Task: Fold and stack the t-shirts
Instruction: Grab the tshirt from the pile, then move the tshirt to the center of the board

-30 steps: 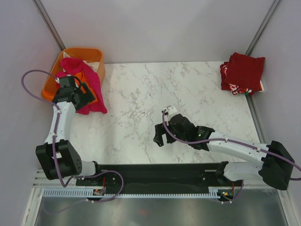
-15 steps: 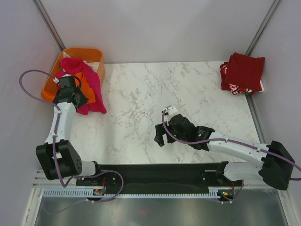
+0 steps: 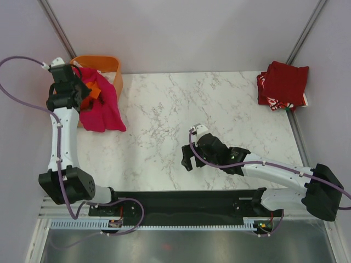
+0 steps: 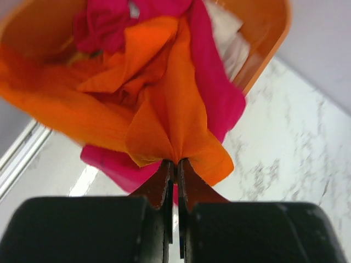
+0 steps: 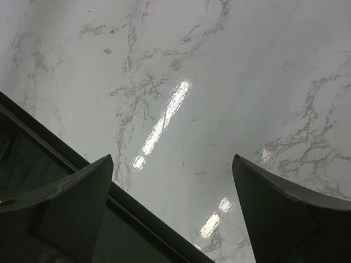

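Observation:
My left gripper (image 4: 175, 162) is shut on a fold of the bright orange t-shirt (image 4: 164, 109), which bunches up from the orange basket (image 4: 270, 38). A magenta t-shirt (image 4: 215, 93) hangs tangled with it, draped over the basket's edge onto the table (image 3: 101, 109). In the top view the left gripper (image 3: 70, 90) is raised at the basket's near left, with a bit of the orange t-shirt (image 3: 94, 91) beside it. White cloth (image 4: 230, 41) shows inside the basket. My right gripper (image 3: 188, 159) hovers open over bare marble (image 5: 173, 170), holding nothing.
A folded pile of dark red and red-and-white patterned t-shirts (image 3: 283, 85) lies at the table's back right corner. The orange basket (image 3: 104, 61) stands at the back left corner against the wall. The dark front rail (image 5: 33, 164) runs under the right gripper's left finger.
The left gripper has shut on the orange t-shirt and moved up and back-left over the basket, pulling the orange cloth with it. The right arm has not moved.

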Available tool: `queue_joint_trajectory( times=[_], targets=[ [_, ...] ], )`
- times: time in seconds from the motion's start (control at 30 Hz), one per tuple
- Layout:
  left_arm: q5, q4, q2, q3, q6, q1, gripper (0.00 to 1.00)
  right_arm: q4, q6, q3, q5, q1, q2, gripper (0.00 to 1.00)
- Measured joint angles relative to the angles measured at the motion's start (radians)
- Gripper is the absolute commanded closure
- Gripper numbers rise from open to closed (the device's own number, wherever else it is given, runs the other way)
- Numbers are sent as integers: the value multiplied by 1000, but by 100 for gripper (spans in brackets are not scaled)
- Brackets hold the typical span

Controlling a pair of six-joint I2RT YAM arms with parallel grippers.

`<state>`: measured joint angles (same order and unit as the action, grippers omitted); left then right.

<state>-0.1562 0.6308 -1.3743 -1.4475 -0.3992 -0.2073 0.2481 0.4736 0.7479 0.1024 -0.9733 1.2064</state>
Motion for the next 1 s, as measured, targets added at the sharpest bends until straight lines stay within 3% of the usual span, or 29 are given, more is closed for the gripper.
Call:
queue_joint_trajectory(
  times=[0.27, 0.47, 0.63, 0.77, 0.87, 1.0],
  targets=[
    [-5, 74, -308, -596, -1, -8, 98, 21, 0, -3, 10, 0, -2, 2],
    [95, 89, -529, -1098, -32, -6, 98, 43, 0, -8, 30, 0, -9, 2],
    [307, -241, -446, -1082, -159, 16, 98, 68, 13, -8, 100, 0, -12, 2],
    [474, -541, -439, -1174, -364, 72, 98, 108, 52, -8, 215, 1, -53, 2],
    [569, -718, -418, -1177, -463, 179, 98, 169, 106, 6, 346, 11, -132, 2],
    [703, -824, -362, -1057, -517, 397, 98, 271, 181, 72, 528, 56, -248, 2]
  ],
)
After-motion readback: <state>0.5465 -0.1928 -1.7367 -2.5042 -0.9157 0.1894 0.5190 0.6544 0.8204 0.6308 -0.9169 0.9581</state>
